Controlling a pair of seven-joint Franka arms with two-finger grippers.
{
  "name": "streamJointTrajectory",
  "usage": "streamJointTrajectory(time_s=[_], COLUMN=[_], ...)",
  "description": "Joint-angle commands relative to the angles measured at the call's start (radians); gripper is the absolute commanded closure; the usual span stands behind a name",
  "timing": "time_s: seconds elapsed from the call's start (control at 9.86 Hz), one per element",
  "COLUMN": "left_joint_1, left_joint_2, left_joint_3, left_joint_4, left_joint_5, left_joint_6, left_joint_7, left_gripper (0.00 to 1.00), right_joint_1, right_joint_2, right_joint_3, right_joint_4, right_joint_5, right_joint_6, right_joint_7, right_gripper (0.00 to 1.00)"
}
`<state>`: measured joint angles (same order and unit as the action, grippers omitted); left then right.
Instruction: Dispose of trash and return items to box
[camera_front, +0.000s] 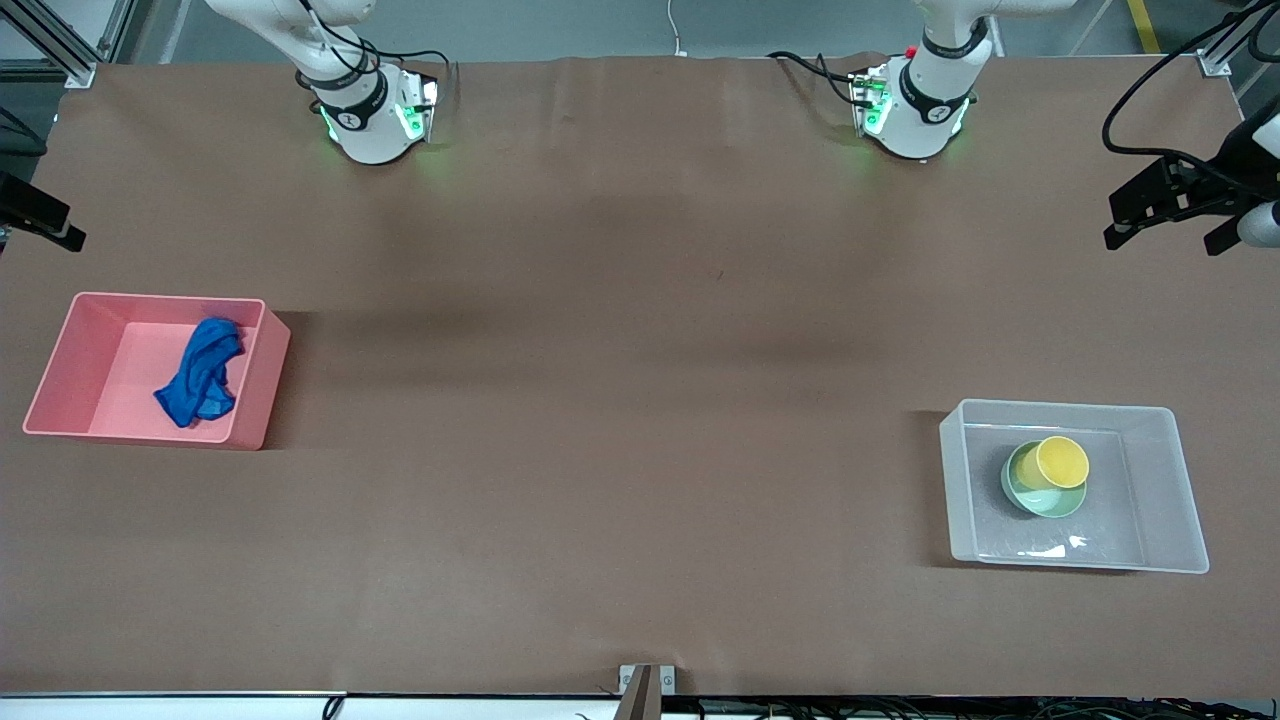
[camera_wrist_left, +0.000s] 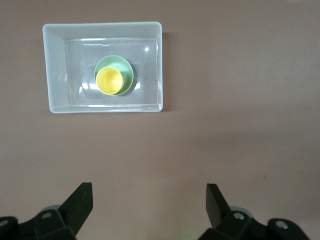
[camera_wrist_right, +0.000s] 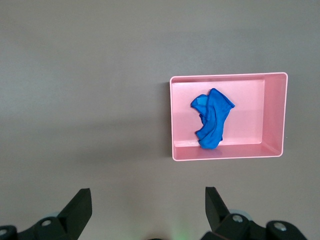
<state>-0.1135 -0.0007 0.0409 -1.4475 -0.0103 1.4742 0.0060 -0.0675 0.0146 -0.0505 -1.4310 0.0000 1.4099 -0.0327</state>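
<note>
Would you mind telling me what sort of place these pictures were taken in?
Most likely a robotics lab. Two robot arm bases are bolted along one edge of a brown covered table, an aluminium frame stands at its corner, and only a pink bin and a clear tub sit on it.

Lying bare across the whole middle of the bench (camera_front: 620, 400), leaving broad room for a pincer to pass. Standing in the way at the right arm's end: the pink bin (camera_front: 60, 370), its walls ringing the blue cloth (camera_front: 200, 372), reachable only from above. Standing in the way at the left arm's end: the clear box (camera_front: 1165, 490), its walls enclosing the bowl (camera_front: 1040, 500) with the cup (camera_front: 1060, 462) tilting in it, open overhead. Both pincers hanging wide apart, left (camera_wrist_left: 149, 200) and right (camera_wrist_right: 148, 202), high over bare bench, nothing between their fingers.
</note>
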Motion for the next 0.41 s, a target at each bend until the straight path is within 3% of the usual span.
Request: streamJointTrajectory(time_s=[0.0,0.3], left_joint_1=[-0.018,-0.014], left_joint_2=[0.016,0.016], left_joint_3=[0.020,0.016], left_joint_4=[0.001,-0.002], left_joint_5=[0.009,0.009], left_joint_6=[-0.028,-0.035], left_joint_7=[0.005,0.006], left_gripper=[0.00,0.00], right_joint_1=[-0.006,-0.006], right_joint_2=[-0.007,-0.007], right_joint_3=[0.005,0.005], right_joint_4=[-0.005,-0.005], right_joint_5=[-0.003,-0.005], right_joint_6=[-0.003,-0.003], right_joint_7=[-0.010,-0.010], right_gripper=[0.00,0.00])
